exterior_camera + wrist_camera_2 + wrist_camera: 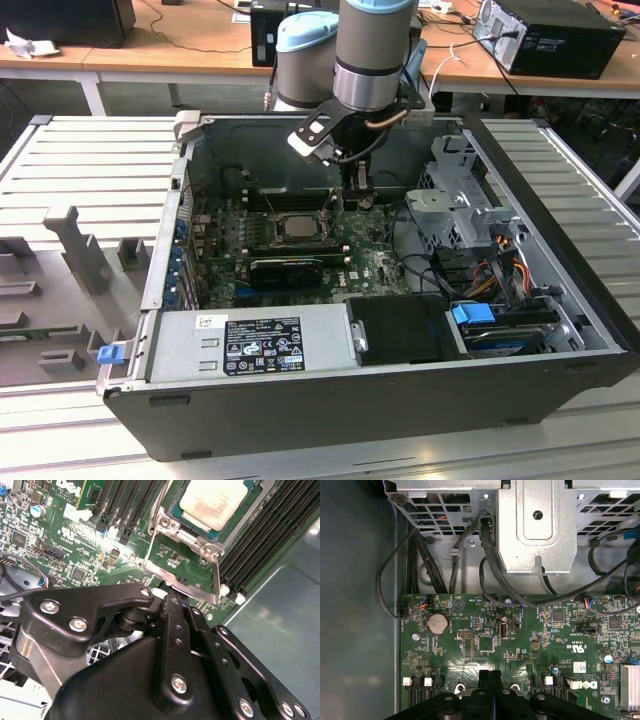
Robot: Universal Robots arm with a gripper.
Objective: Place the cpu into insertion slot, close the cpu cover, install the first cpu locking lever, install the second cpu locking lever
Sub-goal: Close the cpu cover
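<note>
The cpu lies flat in the insertion slot, which is hidden under it, on the motherboard. The metal cpu cover frames the chip and looks lowered over it. A thin locking lever runs along the frame's edge toward a bent bar at its corner. In the second wrist view my gripper is shut, its tip just short of that bar. In the exterior view the gripper hangs inside the case at the exterior view's right of the chip. The first wrist view shows the fingers pressed together with nothing between them.
A metal drive cage with black cables stands close at the exterior view's right. Long black memory slots flank the socket. A black card and the power supply sit nearer the case front. Case walls enclose everything.
</note>
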